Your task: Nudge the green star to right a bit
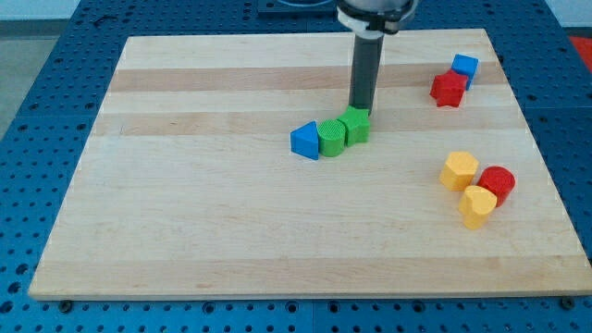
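Note:
The green star [356, 126] lies near the board's middle, touching a green round block [331, 137] on its left. A blue triangle block [303, 141] touches that round block's left side, so the three form a row. My tip [359, 108] stands at the star's top edge, just behind it, touching or nearly touching it. The dark rod rises straight up from there to the arm at the view's top.
A red star block [448, 89] and a blue cube [464, 67] sit at the top right. A yellow hexagon block [459, 171], a red round block [497, 181] and a yellow heart block [477, 206] cluster at the right. The wooden board [231, 231] lies on a blue perforated table.

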Available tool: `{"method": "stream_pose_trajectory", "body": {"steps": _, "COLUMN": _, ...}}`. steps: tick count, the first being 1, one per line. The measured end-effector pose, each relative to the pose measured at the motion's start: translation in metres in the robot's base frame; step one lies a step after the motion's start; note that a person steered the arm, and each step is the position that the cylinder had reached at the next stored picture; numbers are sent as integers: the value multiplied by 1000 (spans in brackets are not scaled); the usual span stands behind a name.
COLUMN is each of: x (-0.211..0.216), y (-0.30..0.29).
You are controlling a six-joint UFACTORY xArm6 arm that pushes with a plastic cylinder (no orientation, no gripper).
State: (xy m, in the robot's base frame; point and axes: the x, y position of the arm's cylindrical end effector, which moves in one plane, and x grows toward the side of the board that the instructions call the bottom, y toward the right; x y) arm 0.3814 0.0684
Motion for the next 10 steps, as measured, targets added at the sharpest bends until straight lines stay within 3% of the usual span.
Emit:
{"method": "stream_pose_trajectory", "body": {"steps": 4, "x": 13, "y": 59}}
{"method": "stream_pose_trajectory", "body": {"steps": 6, "x": -25, "y": 6}}
{"method": "stream_pose_trajectory", "body": {"steps": 8, "x": 7, "y": -47}}
{"method": "stream_pose_trajectory", "body": {"steps": 10, "x": 11, "y": -28}}
